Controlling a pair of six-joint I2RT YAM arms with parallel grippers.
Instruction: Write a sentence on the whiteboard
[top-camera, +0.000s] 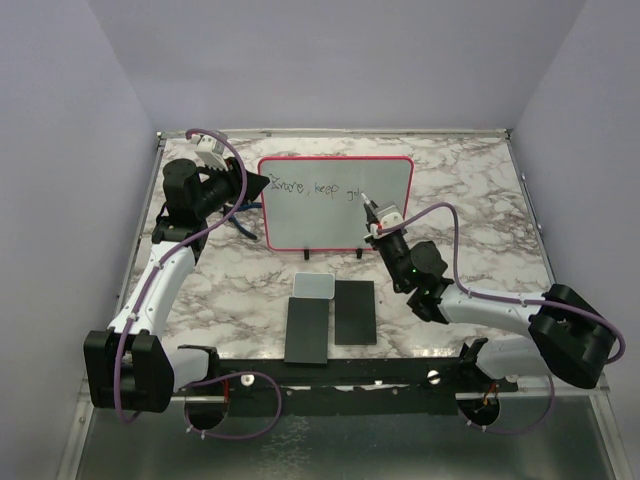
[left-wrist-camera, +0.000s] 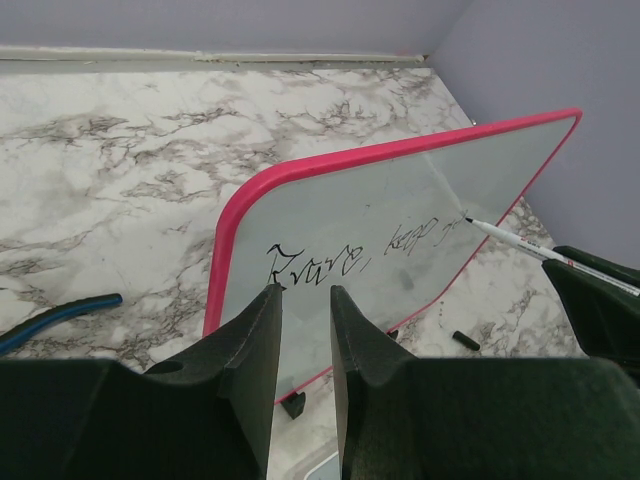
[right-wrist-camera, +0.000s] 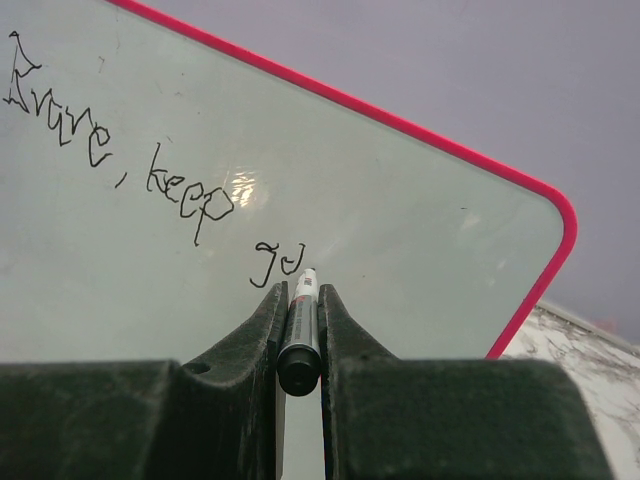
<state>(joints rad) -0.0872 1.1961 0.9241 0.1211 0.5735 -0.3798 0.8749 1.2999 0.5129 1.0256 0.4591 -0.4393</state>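
Whiteboard (top-camera: 330, 222): upright, far-centre of table (top-camera: 480, 200). Sentence (top-camera: 315, 188): along the upper part, unfinished, reaching "go". Left gripper (left-wrist-camera: 304, 292): jaws narrow and empty, near left rim. Right gripper (right-wrist-camera: 300, 295): jaws clamping marker (right-wrist-camera: 300, 335), tip on board to write.

The handwritten sentence (right-wrist-camera: 182, 193) on the whiteboard (right-wrist-camera: 420, 260) reads roughly "Brave, keep go", with the first word uncertain. Print on the marker (right-wrist-camera: 301, 325) is too small to read.
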